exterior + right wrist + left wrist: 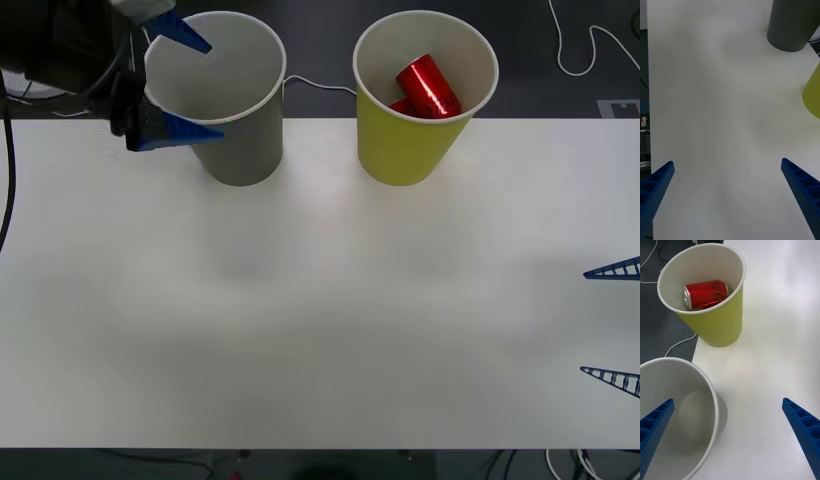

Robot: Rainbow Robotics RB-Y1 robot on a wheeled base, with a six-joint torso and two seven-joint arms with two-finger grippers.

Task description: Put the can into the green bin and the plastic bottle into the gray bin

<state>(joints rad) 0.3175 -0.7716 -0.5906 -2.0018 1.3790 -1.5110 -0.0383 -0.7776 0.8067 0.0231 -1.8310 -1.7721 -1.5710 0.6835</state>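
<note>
1. Blue ribbed fingers of the right gripper lie nearest, at the table's 3 o'clock edge in the front view, spread wide apart with nothing between them; bare tabletop stretches ahead of them in the right wrist view.
2. One white table carries everything. Its far edge runs just behind the two bins at 12 o'clock, and dark floor with a white cable lies beyond it. From the bins down to the near edge at 6 o'clock the surface is open and unoccupied.
3. Two bins stand upright near the far edge, close together but not touching: one gray bin at about 11 o'clock and one green bin at about 1 o'clock.
4. One red can lies tilted on its side on top of another inside the green bin; the left wrist view shows its silver top toward the bin wall.
5. The gray bin's whitish inside looks bare in the left wrist view.
6. The left gripper hangs at the gray bin's outer rim, at 10 o'clock on the table, fingers parted and holding nothing; one finger sits over the bin's mouth, the other outside its wall.
7. Two grippers in all, both unladen.
</note>
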